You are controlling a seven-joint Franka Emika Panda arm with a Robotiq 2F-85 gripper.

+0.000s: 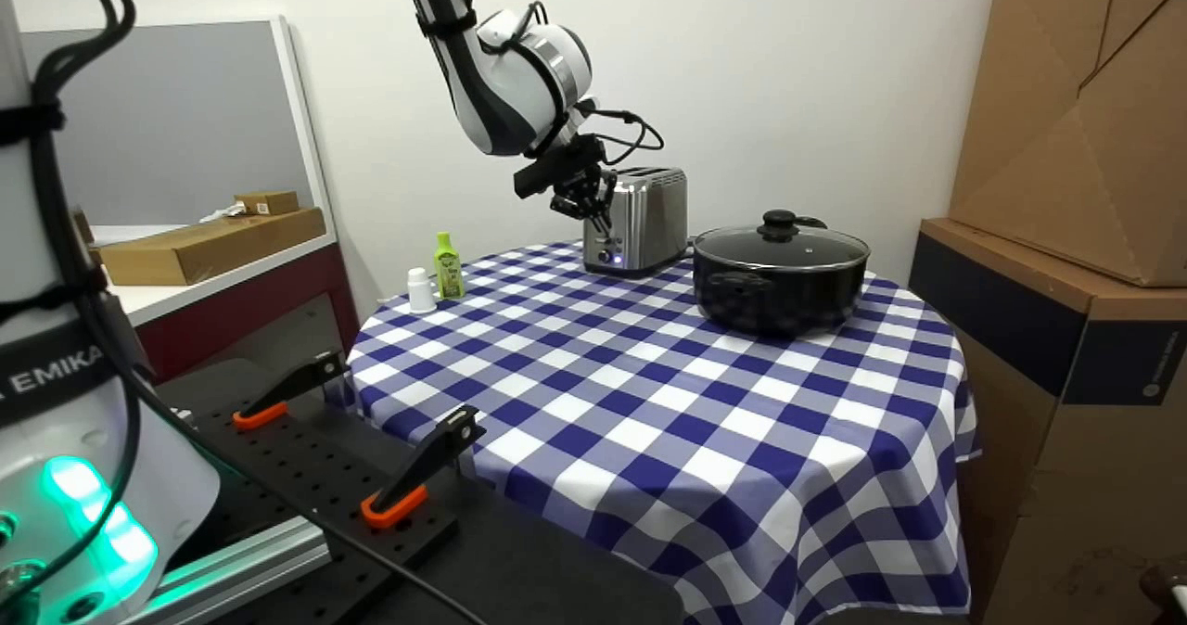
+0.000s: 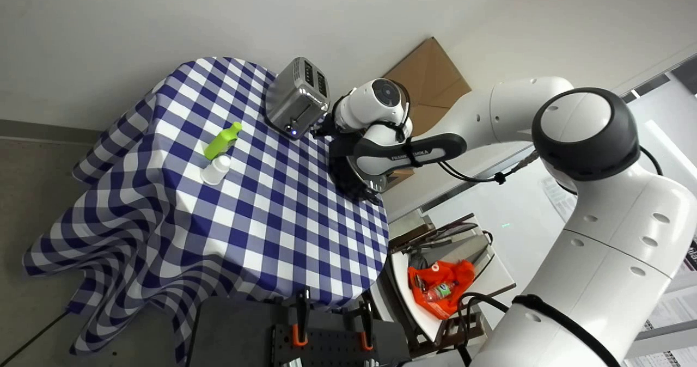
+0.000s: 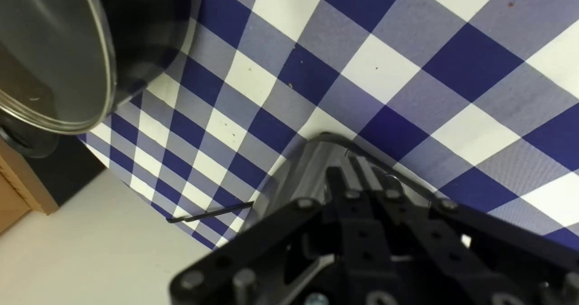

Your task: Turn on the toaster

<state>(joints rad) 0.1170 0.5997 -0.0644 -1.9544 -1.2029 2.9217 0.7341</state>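
- Toaster [image 1: 660,226] is stood upright at the far side of the bench [image 1: 640,435], near the wall [image 1: 788,78]; front panel [image 2: 297,117] is turned inward.
- End effector [image 3: 359,176] is placed at that panel; fingers [image 3: 335,185] are together, nothing seen between. Contact can't be told.
- Step in hand, as judged: lever to be pushed down. Lever can be made out on the panel; not masked by the tips.
- Paired tips should be used as one probe: seated on lever top, driven straight down until latched. Forward push to be limited, or toaster may slide back.
- Tips then to be backed away from the panel before any lift, so the lever isn't hooked.
- Blue light [image 1: 619,259] is lit low on the panel; whether heating is on can't be read from it.
- Edges: little bench is left behind the toaster, and a dark cord [image 3: 212,212] is laid there.
- Black pot [image 1: 779,286] is set beside it, strip of checked cloth [image 3: 253,78] between. Arm [image 2: 479,116] is seen across the pot in an exterior view, clearance unclear; swings that way best avoided.
- Room: widest stretch is found in front of the panel, green bottle [image 1: 449,271] and white container [image 1: 421,291] apart from it; retreat best made there.
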